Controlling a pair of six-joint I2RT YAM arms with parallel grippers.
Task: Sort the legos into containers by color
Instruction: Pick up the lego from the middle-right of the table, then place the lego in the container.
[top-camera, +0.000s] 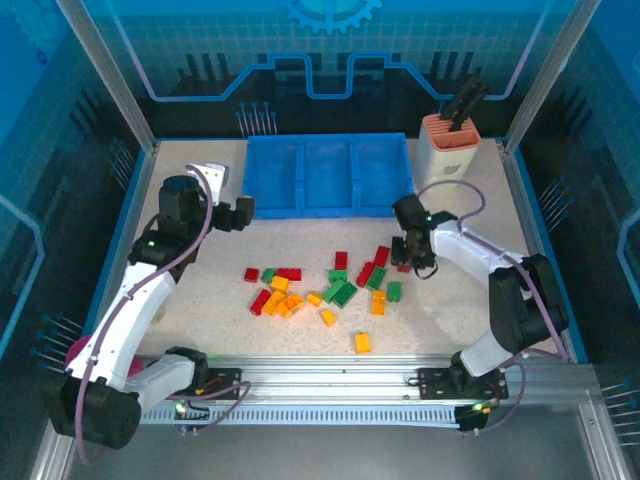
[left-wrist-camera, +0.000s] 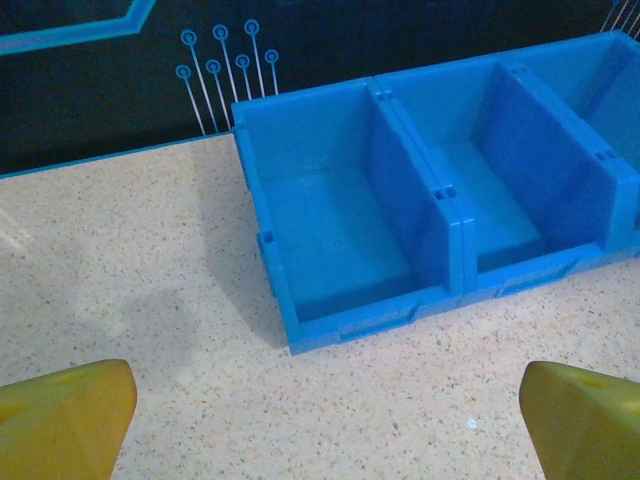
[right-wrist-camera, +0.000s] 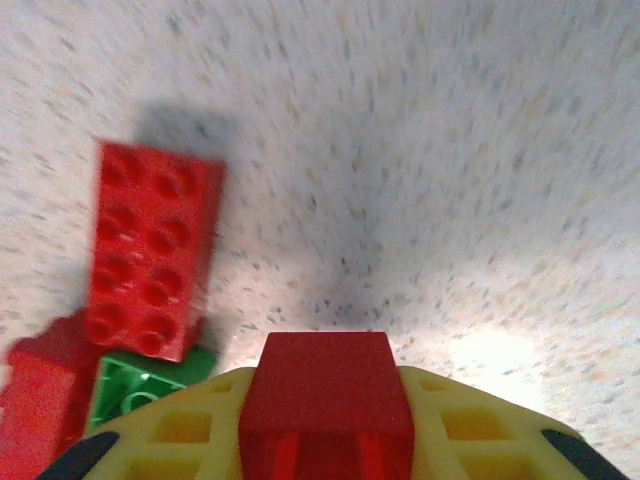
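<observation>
The right gripper (top-camera: 413, 252) sits low at the 3 o'clock edge of the legos (top-camera: 320, 288), which lie scattered in the middle of the surface (top-camera: 240, 335). Its wrist view shows it clamped on a red brick (right-wrist-camera: 325, 400). At the held brick's 9 o'clock lie another red brick (right-wrist-camera: 152, 262) and a green one (right-wrist-camera: 135, 390).

The tray (top-camera: 325, 211) waits at 12 o'clock, and all three compartments look bare. The left gripper (top-camera: 238, 213) hovers at the tray's 8 o'clock corner, fingers (left-wrist-camera: 60, 410) wide apart, holding nothing.

To my eye the step is carrying this red one over. Lift straight up so the neighbours aren't dragged, clear the front wall, choose one compartment for red, and release low so it doesn't bounce out.
</observation>
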